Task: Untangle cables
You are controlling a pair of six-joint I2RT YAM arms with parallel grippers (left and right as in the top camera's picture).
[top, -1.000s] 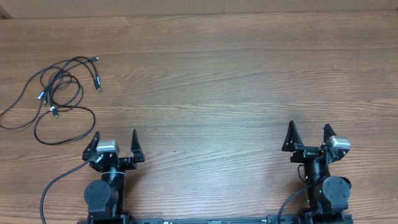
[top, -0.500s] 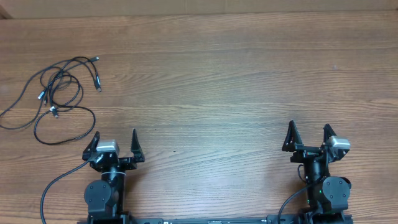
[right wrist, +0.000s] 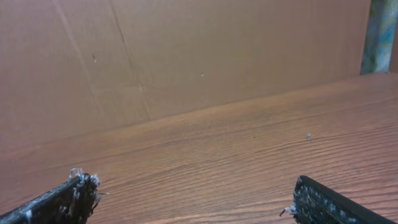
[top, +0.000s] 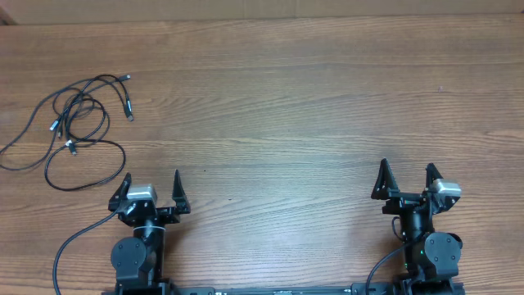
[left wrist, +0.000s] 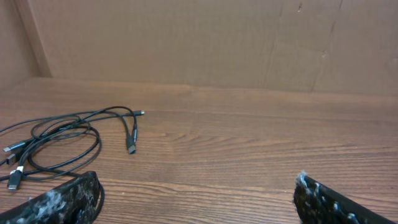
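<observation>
The cables [top: 78, 123] lie in a loose tangle of thin black loops at the far left of the wooden table, with small plug ends sticking out. In the left wrist view the cables [left wrist: 68, 140] sit ahead and to the left of the fingers. My left gripper [top: 151, 182] stands open near the front edge, just right of and nearer than the tangle, with nothing between its fingers [left wrist: 62, 199]. Far to the right, my right gripper [top: 405, 172] is open too and holds nothing; its fingers [right wrist: 329, 202] frame bare wood.
A brown cardboard wall [left wrist: 205, 43] stands along the table's far edge. Thick black wires [top: 70, 246] run from the arm bases at the front. The wooden table [top: 286, 106] stretches between the arms.
</observation>
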